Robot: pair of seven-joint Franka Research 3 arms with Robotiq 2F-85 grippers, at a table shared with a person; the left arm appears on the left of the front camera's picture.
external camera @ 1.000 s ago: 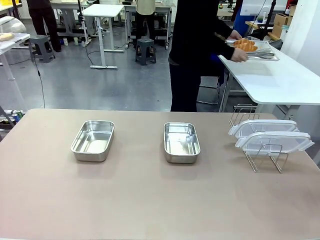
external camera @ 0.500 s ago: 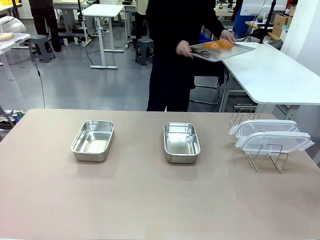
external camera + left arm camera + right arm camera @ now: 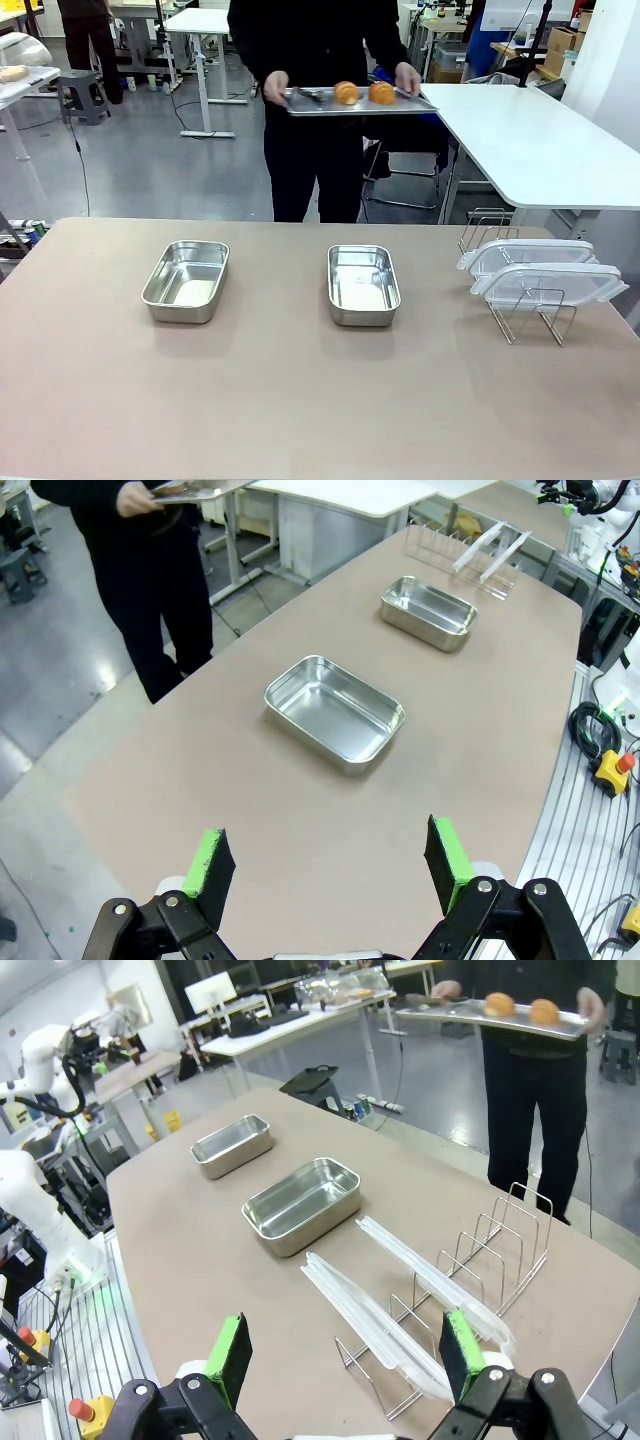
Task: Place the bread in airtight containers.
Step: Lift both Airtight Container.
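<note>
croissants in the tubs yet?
No, both croissants sit on the tray the person carries; the tubs are empty.

Between and just ahead of the left fingers (image 3: 210, 865) the worktop (image 3: 300, 820) lies bare. Farther ahead the near tub (image 3: 335, 710) stands in the way, with the far tub (image 3: 428, 610) beyond it and open worktop between them. Straight ahead of the right fingers (image 3: 232, 1358) the wire rack (image 3: 497, 1232) and its clear lids (image 3: 375, 1315) block passage; bare worktop lies beside them.
</note>
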